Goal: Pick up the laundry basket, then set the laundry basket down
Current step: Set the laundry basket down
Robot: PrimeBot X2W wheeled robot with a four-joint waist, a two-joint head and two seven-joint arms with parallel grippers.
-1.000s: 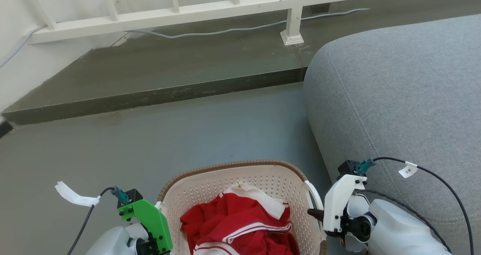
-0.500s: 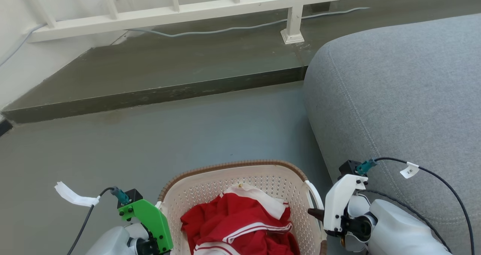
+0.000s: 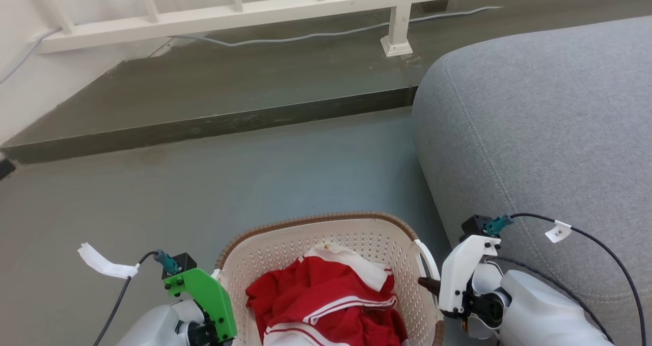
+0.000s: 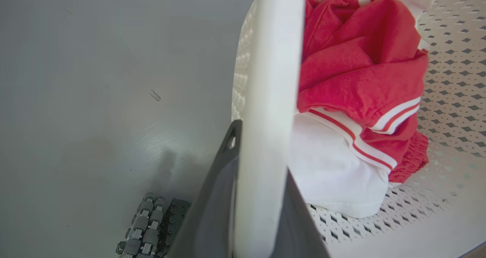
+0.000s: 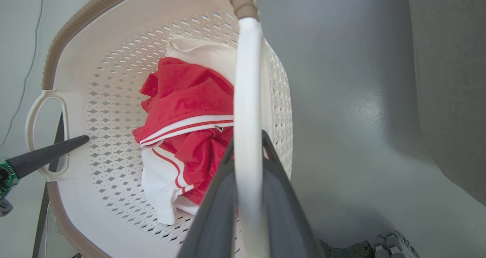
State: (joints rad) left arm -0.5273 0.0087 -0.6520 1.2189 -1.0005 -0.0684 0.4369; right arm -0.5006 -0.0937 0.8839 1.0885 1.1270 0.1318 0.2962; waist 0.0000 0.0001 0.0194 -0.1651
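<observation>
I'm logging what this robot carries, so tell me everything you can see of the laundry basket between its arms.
The cream-white perforated plastic laundry basket is rounded-rectangular, upright, with a brown woven-look rim and a white loop handle on each side. The left end effector clamps one handle, the right end effector the other. A crumpled red and white garment lies inside. The basket is over the grey floor, beside but apart from the grey upholstered seat; whether it rests on the floor cannot be told.

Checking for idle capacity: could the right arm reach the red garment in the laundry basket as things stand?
Probably not: the right end effector is shut on a handle of the laundry basket and would have to let go first, though the red garment lies uncovered nearby.
</observation>
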